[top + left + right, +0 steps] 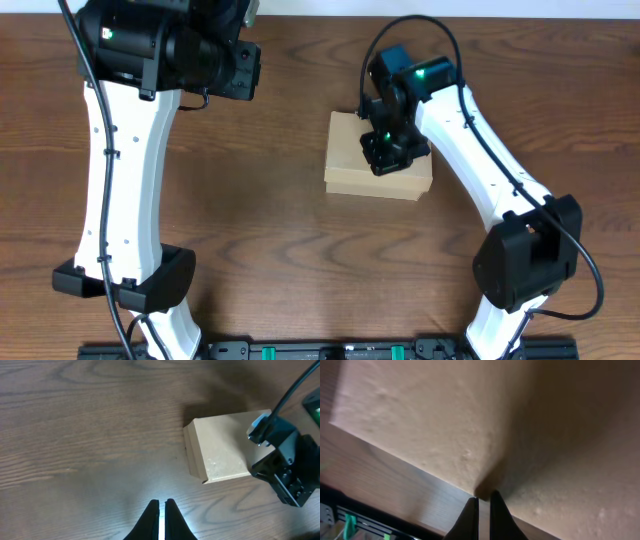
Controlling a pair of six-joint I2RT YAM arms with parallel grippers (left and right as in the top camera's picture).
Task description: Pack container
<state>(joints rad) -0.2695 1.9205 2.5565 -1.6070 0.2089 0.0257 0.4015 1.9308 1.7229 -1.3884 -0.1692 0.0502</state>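
The container is a plain tan cardboard box with its lid down, lying mid-table. It also shows in the left wrist view and fills the right wrist view. My right gripper is shut and empty, its fingertips pressing on the box's top near its front edge. My left gripper is shut and empty, held above bare table to the left of the box; in the overhead view it is hidden under its arm.
The brown wooden table surrounds the box. The right arm shows over the box's right end in the left wrist view. A black rail runs along the table's front edge.
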